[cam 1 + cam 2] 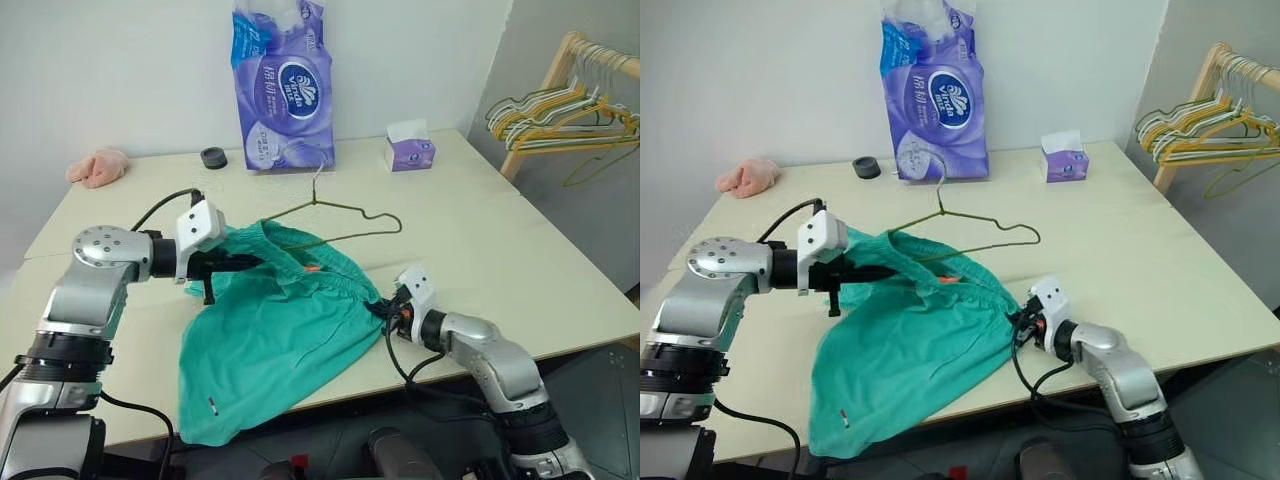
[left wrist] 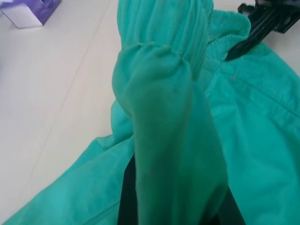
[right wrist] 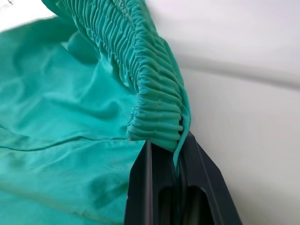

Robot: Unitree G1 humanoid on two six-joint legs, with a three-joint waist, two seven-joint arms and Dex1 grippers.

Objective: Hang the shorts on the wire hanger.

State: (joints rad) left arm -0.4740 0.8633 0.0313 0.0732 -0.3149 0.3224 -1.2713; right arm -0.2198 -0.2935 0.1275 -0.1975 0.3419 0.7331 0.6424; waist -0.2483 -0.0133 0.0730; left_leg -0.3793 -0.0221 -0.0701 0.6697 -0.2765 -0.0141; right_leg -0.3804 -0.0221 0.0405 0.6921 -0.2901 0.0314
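Head views: The shorts (image 1: 275, 335) lay spread on the near part of the table (image 1: 520, 250), their lower hem draped over the near edge. The waistband ran along the far side of the cloth. The left gripper (image 1: 240, 263) was clamped shut on the left end of that waistband, which was lifted slightly off the table. The right gripper (image 1: 383, 309) was closed on the right end of the waistband, low against the tabletop. The wire hanger (image 1: 345, 220) lay partly beyond the waistband, its hook pointing to the far side; its near wire ran over the cloth's far edge into the waistband opening. A purple tissue pack (image 1: 285, 85) stood at the far edge, with a small tissue box (image 1: 410, 150) to its right, a black ring (image 1: 213, 158) to its left and a pink cloth (image 1: 98, 167) at the far left. A rack of hangers (image 1: 570, 110) stood off the table at the far right.

Left wrist view: The gathered waistband draped over the fingers (image 2: 129, 197) and largely hid them.

Right wrist view: The two fingers (image 3: 154, 187) were pressed together with the waistband's folded end pinched between them.
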